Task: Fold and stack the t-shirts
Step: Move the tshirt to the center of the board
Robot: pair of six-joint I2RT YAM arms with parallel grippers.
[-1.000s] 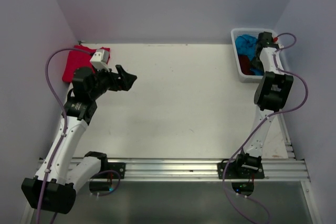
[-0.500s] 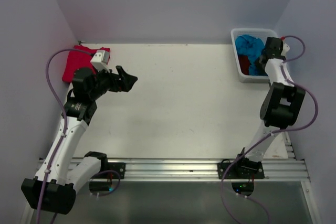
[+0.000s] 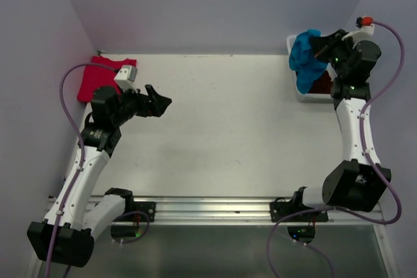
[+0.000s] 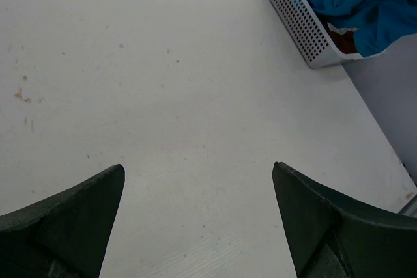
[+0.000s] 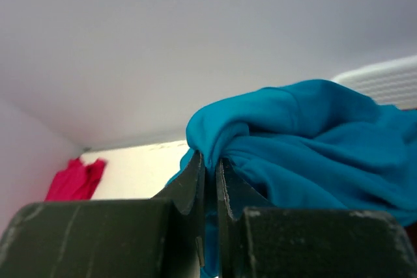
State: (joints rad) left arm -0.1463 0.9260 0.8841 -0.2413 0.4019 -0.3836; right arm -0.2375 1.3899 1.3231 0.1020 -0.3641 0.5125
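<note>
Right claw (image 5: 210,167): pressed together, pinching a bunched fold of the teal t-shirt (image 3: 303,60). The cloth hangs in a loose clump below the claw, over the white basket (image 4: 300,27) in the far right corner of the counter (image 3: 228,128). Whether the lower hem is free of the basket rim, I cannot tell. A dark maroon shirt (image 3: 324,84) lies in the basket beneath the claw.

Left claw (image 3: 156,99): spread wide, gripping nothing, hovering over bare counter. The red t-shirt (image 3: 98,77) lies behind it in the far left corner, against the wall.

Step in hand, as I read it: pulling one shirt out of the basket, ahead of any folding.

Next move calls for enough height to bring the trailing cloth over the rim, then a carry to the left of the right claw, onto the open middle. There the left claw would need to take a second edge so the shirt can be spread flat.

Edges: walls stand close behind and to the right of the right claw, so there is little swing that way. The hem could catch the lattice or drag the maroon shirt along.

Open room: the wide bare stretch between the two claws, well apart from the red shirt.
</note>
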